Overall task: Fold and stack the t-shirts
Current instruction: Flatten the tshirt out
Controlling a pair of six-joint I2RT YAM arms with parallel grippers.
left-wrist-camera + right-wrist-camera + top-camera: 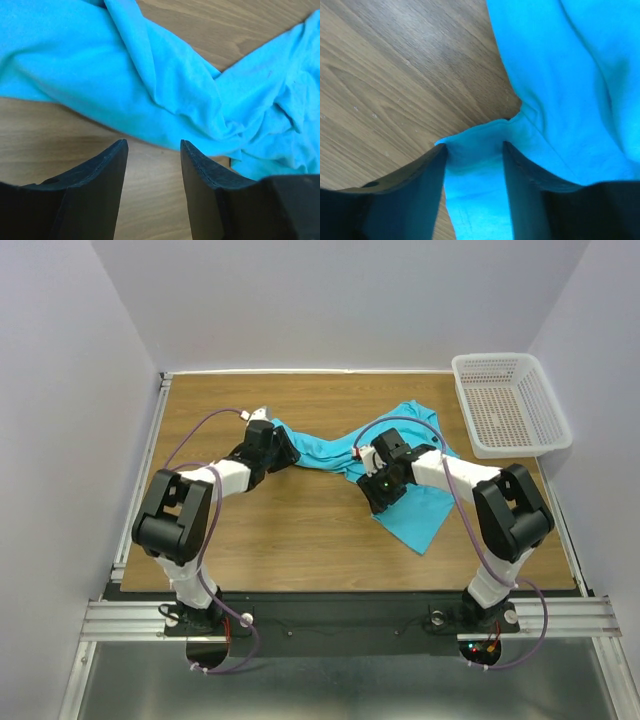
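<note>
One turquoise t-shirt (322,452) lies twisted across the middle of the wooden table (300,535), from the left arm's tip to a flatter panel at the lower right. In the left wrist view, my left gripper (152,142) is open over bare wood, its tips just short of the bunched t-shirt (165,85); in the top view the left gripper (287,452) is at the cloth's left end. My right gripper (472,145) stands open astride a flap of the t-shirt's edge (475,195), with cloth lying between its fingers; in the top view the right gripper (378,490) is over the shirt's middle.
A white mesh basket (510,405) stands at the back right corner of the table. Grey walls enclose the table on three sides. Bare wood shows at the left, back and front of the shirt.
</note>
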